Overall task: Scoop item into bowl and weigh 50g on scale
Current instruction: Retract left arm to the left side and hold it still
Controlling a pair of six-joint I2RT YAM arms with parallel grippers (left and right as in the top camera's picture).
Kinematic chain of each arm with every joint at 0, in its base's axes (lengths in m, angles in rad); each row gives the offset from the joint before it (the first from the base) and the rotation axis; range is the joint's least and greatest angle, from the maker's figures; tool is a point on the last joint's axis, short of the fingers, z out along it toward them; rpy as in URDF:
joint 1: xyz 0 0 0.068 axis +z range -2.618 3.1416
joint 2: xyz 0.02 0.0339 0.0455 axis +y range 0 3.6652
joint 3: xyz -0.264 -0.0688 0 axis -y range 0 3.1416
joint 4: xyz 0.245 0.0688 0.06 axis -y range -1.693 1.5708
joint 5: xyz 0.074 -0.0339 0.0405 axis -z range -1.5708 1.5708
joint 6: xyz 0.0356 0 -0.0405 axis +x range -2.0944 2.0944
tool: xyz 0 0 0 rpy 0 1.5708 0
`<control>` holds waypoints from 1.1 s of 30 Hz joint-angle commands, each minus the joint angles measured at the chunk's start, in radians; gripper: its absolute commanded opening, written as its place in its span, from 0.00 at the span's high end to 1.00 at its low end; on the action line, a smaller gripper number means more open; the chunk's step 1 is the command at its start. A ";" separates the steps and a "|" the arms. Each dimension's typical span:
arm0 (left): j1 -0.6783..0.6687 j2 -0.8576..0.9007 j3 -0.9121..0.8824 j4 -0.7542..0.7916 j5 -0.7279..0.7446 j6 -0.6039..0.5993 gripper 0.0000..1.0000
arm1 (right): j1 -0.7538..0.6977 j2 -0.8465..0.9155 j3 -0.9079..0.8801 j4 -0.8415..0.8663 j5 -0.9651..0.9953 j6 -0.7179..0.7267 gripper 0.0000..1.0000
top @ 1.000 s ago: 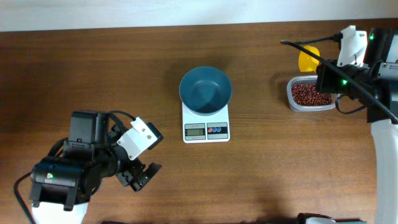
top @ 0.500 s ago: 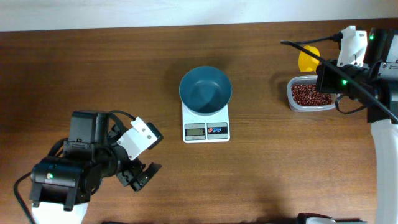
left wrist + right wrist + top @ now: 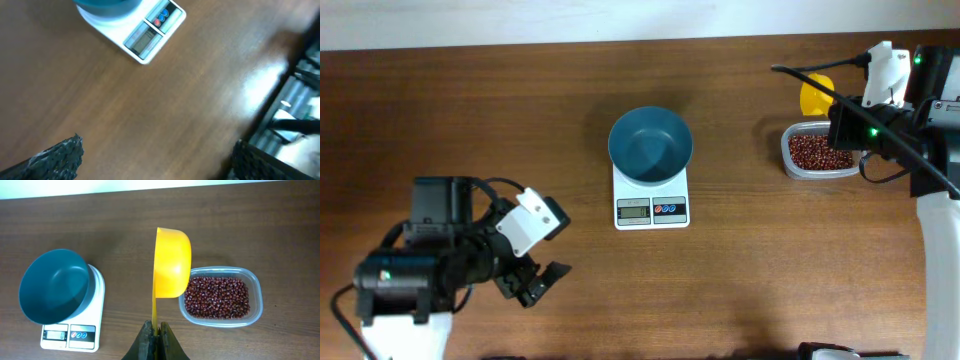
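The teal-blue bowl [image 3: 650, 145] stands empty on the white scale [image 3: 652, 197] at the table's middle; both also show in the right wrist view, bowl [image 3: 54, 286] and scale [image 3: 95, 315]. Dark reddish-brown beans [image 3: 815, 151] fill a clear plastic tub [image 3: 796, 171] at the right, beans [image 3: 216, 297] and tub [image 3: 256, 305] in the right wrist view. My right gripper [image 3: 156, 332] is shut on the handle of a yellow scoop [image 3: 171, 262], held on edge above the tub's left end. My left gripper [image 3: 535, 280] is open and empty, at the front left; the scale [image 3: 150, 30] shows far off.
The table's far edge runs along the top of the overhead view. A dark metal frame [image 3: 295, 115] shows at the right of the left wrist view, past the table's edge.
My left arm has shifted a little to the left. The right arm and the scoop have not moved.
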 commanded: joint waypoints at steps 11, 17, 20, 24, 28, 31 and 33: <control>0.064 0.190 0.138 -0.169 0.297 0.365 0.01 | -0.004 -0.024 0.001 0.003 -0.012 -0.011 0.96; 0.065 0.188 0.138 -0.156 0.129 0.364 0.01 | -0.004 -0.024 0.001 0.003 -0.012 -0.011 0.96; 0.065 0.188 0.138 -0.093 0.047 0.327 0.01 | -0.004 -0.024 0.001 0.002 -0.012 -0.011 0.96; 0.065 0.188 0.138 0.029 -0.003 0.225 0.01 | -0.004 -0.024 0.001 0.000 -0.012 -0.010 0.96; 0.065 0.188 0.138 0.060 -0.004 0.226 0.01 | -0.004 -0.024 0.001 -0.004 -0.012 -0.010 0.96; 0.064 0.188 0.138 0.056 0.003 0.226 0.01 | -0.004 -0.024 0.001 -0.004 -0.012 -0.010 0.96; 0.064 0.188 0.138 0.048 0.031 0.226 0.01 | -0.004 -0.024 0.001 -0.002 -0.012 -0.010 0.96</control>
